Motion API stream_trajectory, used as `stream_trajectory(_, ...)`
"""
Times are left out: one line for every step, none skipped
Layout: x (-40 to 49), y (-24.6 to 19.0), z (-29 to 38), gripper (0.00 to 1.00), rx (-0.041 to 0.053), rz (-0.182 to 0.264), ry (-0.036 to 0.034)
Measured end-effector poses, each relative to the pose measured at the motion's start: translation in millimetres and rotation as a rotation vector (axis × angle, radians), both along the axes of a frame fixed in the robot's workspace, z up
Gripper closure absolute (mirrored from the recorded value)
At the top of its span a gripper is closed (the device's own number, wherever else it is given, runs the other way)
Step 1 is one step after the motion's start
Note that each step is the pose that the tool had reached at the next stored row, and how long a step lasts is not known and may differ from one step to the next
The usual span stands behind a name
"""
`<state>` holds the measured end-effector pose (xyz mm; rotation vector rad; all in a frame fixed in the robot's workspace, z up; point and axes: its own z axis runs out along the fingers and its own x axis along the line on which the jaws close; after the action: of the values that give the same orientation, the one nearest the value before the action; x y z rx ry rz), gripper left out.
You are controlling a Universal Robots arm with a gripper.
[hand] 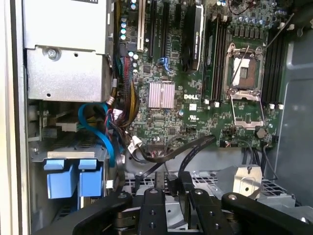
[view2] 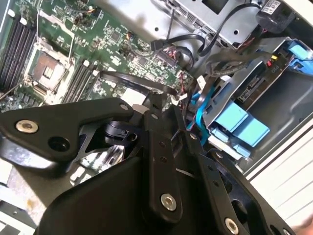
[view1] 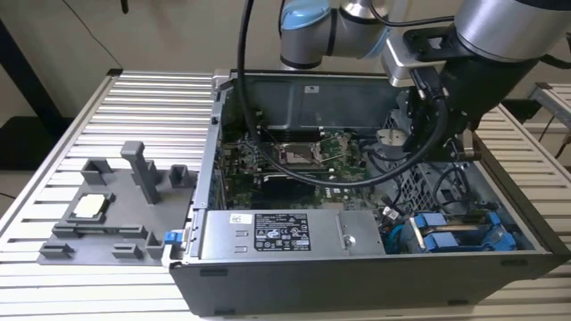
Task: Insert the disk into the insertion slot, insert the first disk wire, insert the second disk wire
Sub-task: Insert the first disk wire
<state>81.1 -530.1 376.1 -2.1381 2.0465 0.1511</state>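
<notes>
1 disk (view1: 457, 238) sits in the insertion slot (hand: 63, 152); jaws of your gripper (hand: 172, 180) are part open around a black wire (hand: 195, 145) near it — pull askew and it could snag the neighbouring cables (hand: 116, 123).

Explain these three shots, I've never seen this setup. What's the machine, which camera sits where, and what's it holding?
A robot arm reaches down into an open computer case, which stands on a slatted metal table. The exterior view comes from a camera off the arm. Both wrist views come from cameras riding near the wrist, looking past the black gripper at the green motherboard. Inside the case, the disk, in its blue carrier, already sits in the insertion slot, beside the silver power supply. The jaws appear part open around a black wire above the board. At the exterior view's left, a grey fixture tray lies on the table.
</notes>
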Motion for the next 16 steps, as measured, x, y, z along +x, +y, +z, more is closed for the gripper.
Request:
stream_trajectory(-0.1,0.0,0.0,0.73,-0.0002,0.000,0.0000)
stream_trajectory(-0.1,0.0,0.1,0.73,-0.0002,0.000,0.0001)
stream_trajectory(-0.1,0.0,0.0,0.73,-0.0002,0.000,0.0001)
stream_trajectory(-0.1,0.0,0.1,0.73,-0.0004,0.000,0.0001)
stream_trajectory(-0.1,0.0,0.1,0.73,-0.0004,0.000,0.0001)
stream_trajectory(-0.1,0.0,0.1,0.73,-0.0003,0.000,0.0001)
stream_trajectory(-0.1,0.0,0.1,0.73,-0.0003,0.000,0.0001)
stream_trajectory(-0.1,0.0,0.1,0.73,-0.0003,0.000,0.0001)
stream_trajectory(-0.1,0.0,0.1,0.73,-0.0003,0.000,0.0001)
stream_trajectory(-0.1,0.0,0.1,0.76,-0.0003,0.000,0.0001)
stream_trajectory(-0.1,0.0,0.1,0.76,-0.0003,0.001,0.0001)
stream_trajectory(-0.1,0.0,0.1,0.76,-0.0003,0.001,0.0001)
stream_trajectory(-0.1,0.0,0.1,0.83,-0.0003,0.001,0.0001)
stream_trajectory(-0.1,0.0,0.1,0.83,-0.0003,0.001,0.0001)
stream_trajectory(-0.1,0.0,0.1,0.83,-0.0003,0.001,0.0001)
stream_trajectory(-0.1,0.0,0.1,0.84,-0.0003,0.001,0.0001)
